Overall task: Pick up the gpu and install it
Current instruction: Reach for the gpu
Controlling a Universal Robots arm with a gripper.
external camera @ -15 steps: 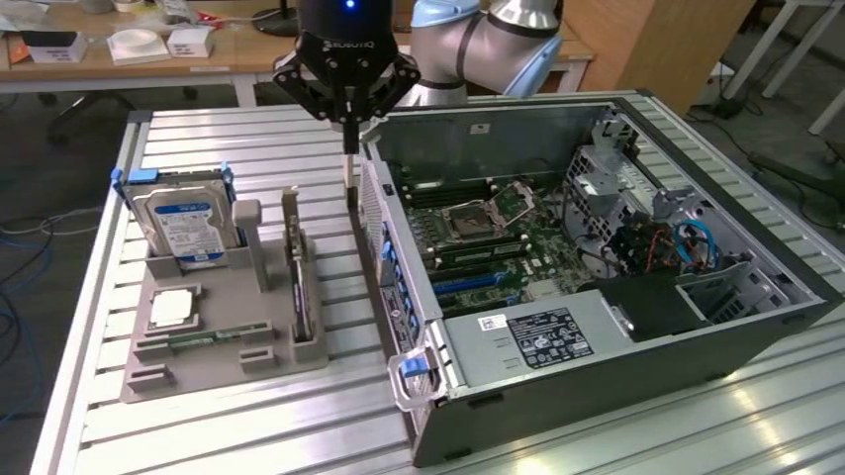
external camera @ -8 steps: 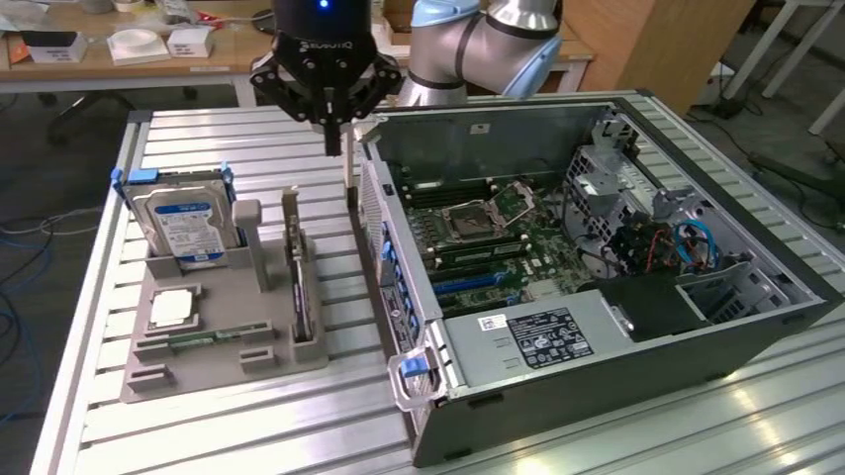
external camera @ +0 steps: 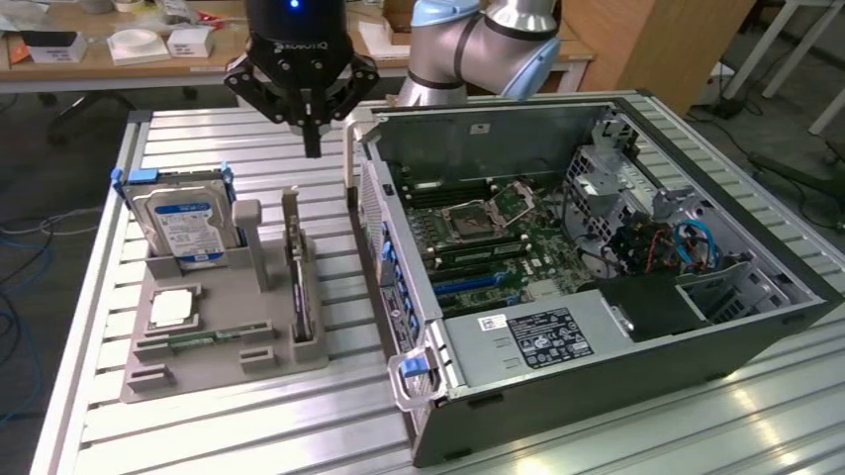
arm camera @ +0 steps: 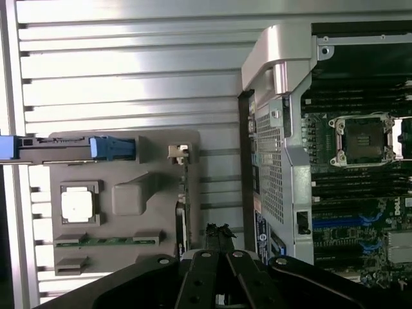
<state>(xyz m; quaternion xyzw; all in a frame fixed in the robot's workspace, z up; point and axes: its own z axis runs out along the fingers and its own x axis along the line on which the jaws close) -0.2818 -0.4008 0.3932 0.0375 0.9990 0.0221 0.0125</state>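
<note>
Hovering above the gpu (external camera: 301,269), our gripper (external camera: 313,146) is pinched together on nothing; we see the card standing edgewise in the grey holder (external camera: 218,351)

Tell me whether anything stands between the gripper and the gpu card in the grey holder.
Nothing visible does. The shut black gripper hangs in open air above the thin green gpu card, standing on edge in the grey plastic holder. The blue-labelled hard drive stands apart, to the exterior view's left.
</note>
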